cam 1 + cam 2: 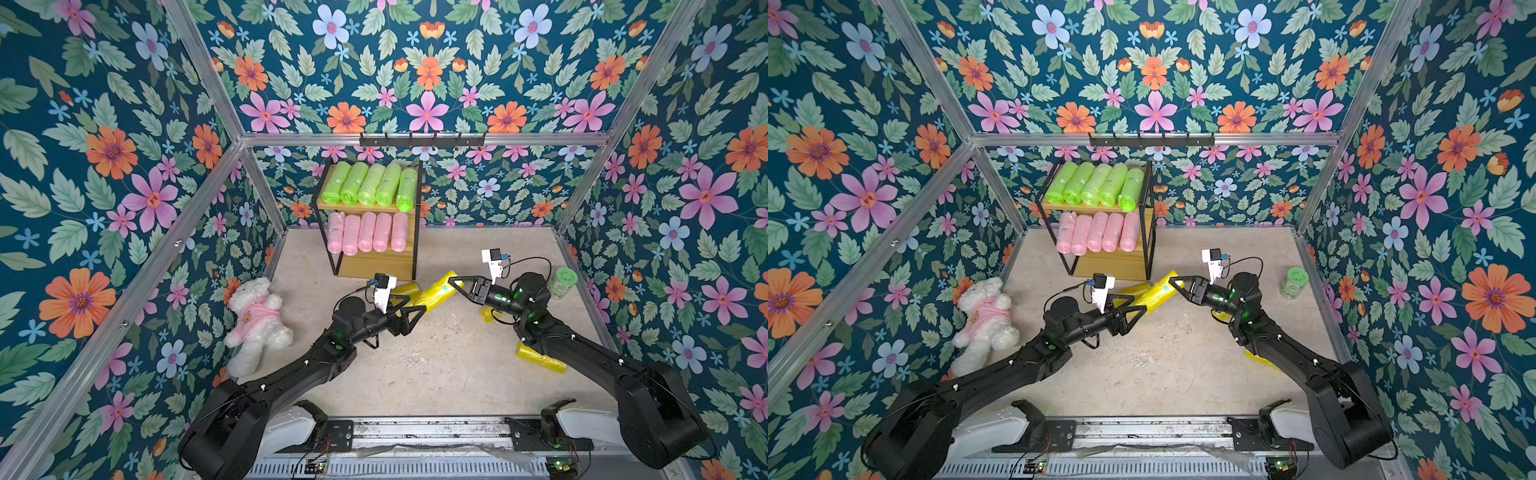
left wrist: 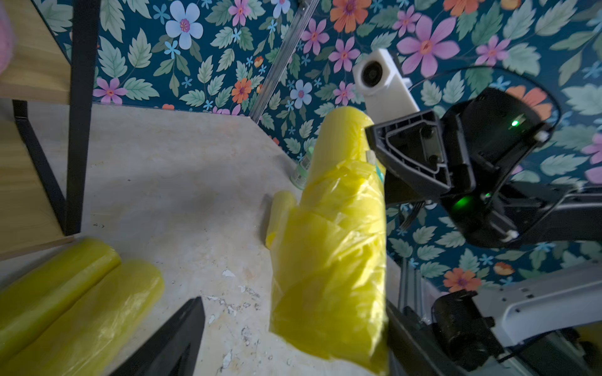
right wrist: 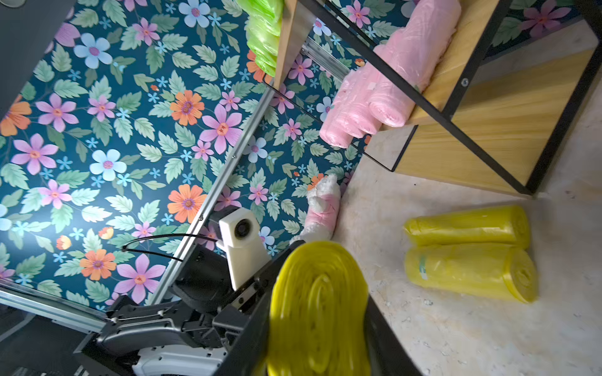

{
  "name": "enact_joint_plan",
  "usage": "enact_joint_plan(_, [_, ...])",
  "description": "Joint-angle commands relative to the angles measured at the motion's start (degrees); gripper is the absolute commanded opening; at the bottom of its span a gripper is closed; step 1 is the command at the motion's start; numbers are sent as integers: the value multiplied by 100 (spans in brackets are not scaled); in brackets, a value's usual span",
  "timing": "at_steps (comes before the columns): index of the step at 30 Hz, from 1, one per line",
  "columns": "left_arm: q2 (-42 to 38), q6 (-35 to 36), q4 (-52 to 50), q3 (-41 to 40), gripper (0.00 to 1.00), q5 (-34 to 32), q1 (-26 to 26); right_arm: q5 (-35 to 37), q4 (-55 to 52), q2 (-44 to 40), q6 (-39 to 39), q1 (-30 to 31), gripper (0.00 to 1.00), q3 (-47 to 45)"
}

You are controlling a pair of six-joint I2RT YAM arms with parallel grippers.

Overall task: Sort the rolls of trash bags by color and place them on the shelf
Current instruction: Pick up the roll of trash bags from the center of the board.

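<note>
Yellow roll (image 1: 434,293) is off the floor (image 1: 436,374), hanging between the arms just in front of the shelf (image 1: 374,268), near its right front post. Right gripper (image 1: 454,283) is clamped on the higher, far end. Left gripper (image 1: 415,306) has its jaws spread around the low end: there's a clear gap on one side, contact on the other I can't tell.

Long axis runs diagonally, low end toward the left arm, roughly across the shelf front. Green rolls (image 1: 365,185) and pink rolls (image 1: 368,232) lie front-to-back, so my read is that the right arm carries it and has to yaw it first. The bare bottom board lies back and to the left of that gripper.

Two yellow rolls (image 3: 469,247) lie side by side, touching, right at that board's front edge, so they're in the path.

Hidden: the board's rear under the pink tier, and two more yellow rolls (image 1: 540,358) partly under the right arm. Loose film covers most of the held roll's sticker.
</note>
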Motion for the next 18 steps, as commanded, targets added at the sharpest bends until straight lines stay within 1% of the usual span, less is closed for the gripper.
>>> enact_joint_plan(1, [184,-1281,1744,-109,87,486,69,-60,1094,-49,673,11,37,14])
enact_joint_plan(4, [391,-1751,2512,-151,88,612,62,-2,1074,-58,694,120,36,138])
enact_joint_plan(10, [554,-1866,2678,75,87,600,35,76,1091,31,718,377,36,331])
enact_joint_plan(14, [562,-1891,2760,153,79,489,-17,109,1216,123,767,438,36,347])
enact_joint_plan(18, [584,-1928,2800,184,65,494,-35,121,1385,230,854,462,35,332])
